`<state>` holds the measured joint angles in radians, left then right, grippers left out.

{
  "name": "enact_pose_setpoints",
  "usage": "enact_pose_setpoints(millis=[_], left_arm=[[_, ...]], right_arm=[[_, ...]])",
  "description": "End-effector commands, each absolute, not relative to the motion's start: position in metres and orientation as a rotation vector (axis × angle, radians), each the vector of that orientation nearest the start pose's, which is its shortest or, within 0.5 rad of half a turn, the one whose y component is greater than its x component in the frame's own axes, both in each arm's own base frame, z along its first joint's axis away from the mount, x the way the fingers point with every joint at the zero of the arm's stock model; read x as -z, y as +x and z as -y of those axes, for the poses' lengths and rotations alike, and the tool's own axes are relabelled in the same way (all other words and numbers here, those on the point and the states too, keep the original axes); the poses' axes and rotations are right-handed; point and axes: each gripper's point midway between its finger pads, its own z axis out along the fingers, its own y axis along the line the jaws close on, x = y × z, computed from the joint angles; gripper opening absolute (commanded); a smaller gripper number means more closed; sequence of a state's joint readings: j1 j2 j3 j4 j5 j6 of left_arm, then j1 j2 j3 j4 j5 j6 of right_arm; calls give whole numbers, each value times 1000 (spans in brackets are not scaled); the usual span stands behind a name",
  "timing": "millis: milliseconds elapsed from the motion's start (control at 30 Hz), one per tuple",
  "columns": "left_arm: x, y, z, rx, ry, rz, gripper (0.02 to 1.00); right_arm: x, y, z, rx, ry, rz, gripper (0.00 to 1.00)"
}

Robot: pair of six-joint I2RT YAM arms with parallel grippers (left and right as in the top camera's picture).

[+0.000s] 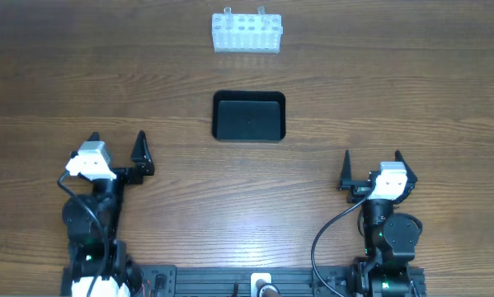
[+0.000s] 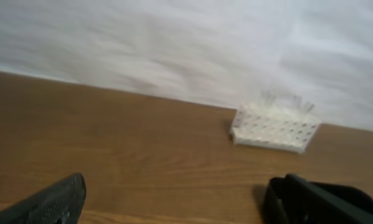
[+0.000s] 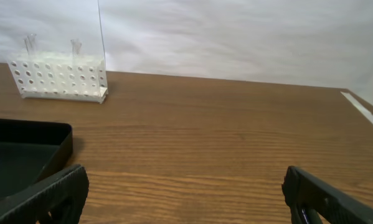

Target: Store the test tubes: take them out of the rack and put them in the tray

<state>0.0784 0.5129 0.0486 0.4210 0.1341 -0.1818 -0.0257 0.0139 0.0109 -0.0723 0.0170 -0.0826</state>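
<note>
Left gripper (image 1: 118, 140) — spread wide, nothing held, nearer than the tray (image 1: 249, 120) and to its left. Right gripper (image 1: 372, 157) — likewise wide and empty, nearer than the tray, to its right. Beyond the tray, apart from it: white rack (image 1: 247, 37), two test tubes (image 1: 227, 12) upright inside.

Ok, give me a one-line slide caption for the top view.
Both arms' jaws open, black tray empty, two test tubes standing in the white rack.
</note>
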Motion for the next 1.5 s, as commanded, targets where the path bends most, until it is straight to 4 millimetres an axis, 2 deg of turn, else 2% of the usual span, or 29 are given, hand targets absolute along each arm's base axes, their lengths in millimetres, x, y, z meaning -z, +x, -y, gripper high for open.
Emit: enact_pose_setpoints(millis=[33,167,433,767,1000,1133,1267,1500], left_arm=[[-180,290,21,277,-33,-1604,1000],[-177,307,30,281,-18,-1646,1000],[-181,364,63,226,69,-1740,998],[-193,437,127,218,84,-1674,1000],[-185,499,175,258,109,-1671,1000],[-182,529,190,266,110,-1656,1000],[-176,547,201,271,114,-1649,1000],[-166,564,217,275,118,-1646,1000]], right_arm=[[-156,246,10,99,-33,-1647,991],[-156,246,10,99,-33,-1647,991],[-156,246,10,99,-33,-1647,993],[-156,246,10,99,-33,-1647,991],[-156,246,10,99,-33,-1647,991],[-156,246,10,99,-33,-1647,991],[-156,246,10,99,-33,-1647,991],[-156,246,10,99,-33,-1647,991]])
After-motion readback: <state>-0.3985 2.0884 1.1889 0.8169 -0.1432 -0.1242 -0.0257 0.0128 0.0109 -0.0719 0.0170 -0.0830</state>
